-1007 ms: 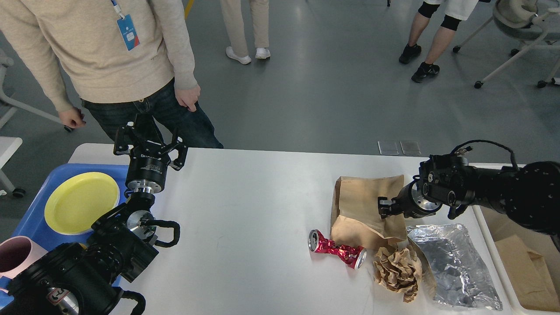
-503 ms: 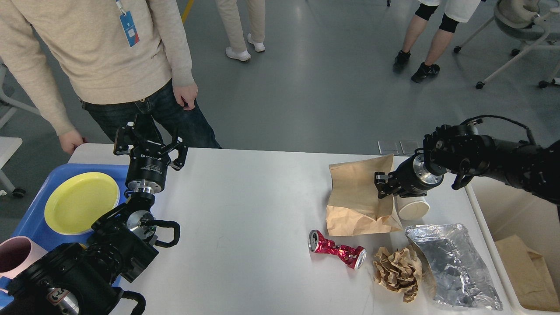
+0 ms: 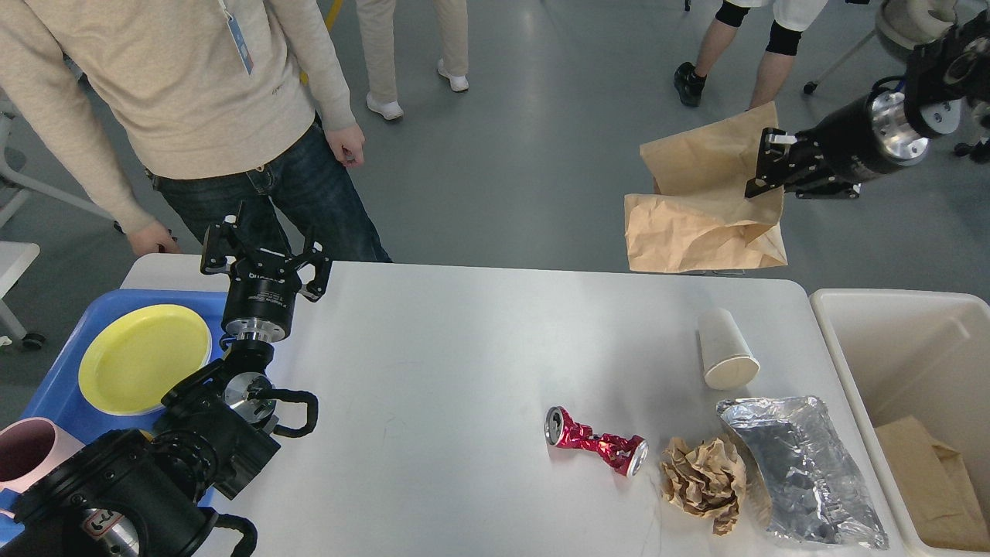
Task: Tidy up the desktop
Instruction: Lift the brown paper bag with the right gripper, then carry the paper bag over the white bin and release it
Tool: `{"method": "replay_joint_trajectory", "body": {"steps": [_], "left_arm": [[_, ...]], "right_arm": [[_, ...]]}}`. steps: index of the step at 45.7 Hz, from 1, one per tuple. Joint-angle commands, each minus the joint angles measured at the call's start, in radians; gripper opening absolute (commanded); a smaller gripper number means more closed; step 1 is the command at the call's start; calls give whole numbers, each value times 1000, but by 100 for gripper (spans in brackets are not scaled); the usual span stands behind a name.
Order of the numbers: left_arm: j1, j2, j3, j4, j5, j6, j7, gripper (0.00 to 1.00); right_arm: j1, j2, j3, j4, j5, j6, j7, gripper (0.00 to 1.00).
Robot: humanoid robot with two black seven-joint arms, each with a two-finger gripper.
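The counter (image 3: 433, 363) lies low in view, litter at its right end. The right gripper (image 3: 766, 166), clenched on a brown paper bag (image 3: 700, 209), hangs beyond its far edge; the cream bin (image 3: 889, 333) sits below-right. The left gripper (image 3: 263, 247) is spread, idle.

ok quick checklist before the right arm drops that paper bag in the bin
1. Grip: right gripper shut on the brown paper bag: ok.
2. Bag clear of the desktop: ok, held high.
3. Bag over the cream bin: not ok, it hangs beyond the table's far edge.
4. Room in the bin: ok, only brown paper low in it.
5. Paper cup out of the path: cannot tell.
6. Left gripper out of the way: ok, far side.
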Motion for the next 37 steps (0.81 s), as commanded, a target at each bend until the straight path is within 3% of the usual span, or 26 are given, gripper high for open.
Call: {"method": "replay_joint_trajectory", "body": {"steps": [1, 13, 28, 37], "left_arm": [[0, 0, 0, 0, 0, 0, 0, 96], [0, 0, 0, 0, 0, 0, 0, 96], [0, 0, 0, 0, 1, 0, 0, 96], [0, -1, 0, 0, 0, 0, 0, 96]], "right_arm": [[81, -37, -4, -2, 0, 53, -1, 0], [89, -72, -27, -29, -8, 29, -1, 0], [-303, -126, -93, -123, 1, -530, -3, 0], [-490, -212, -72, -130, 14, -717, -3, 0]]}}
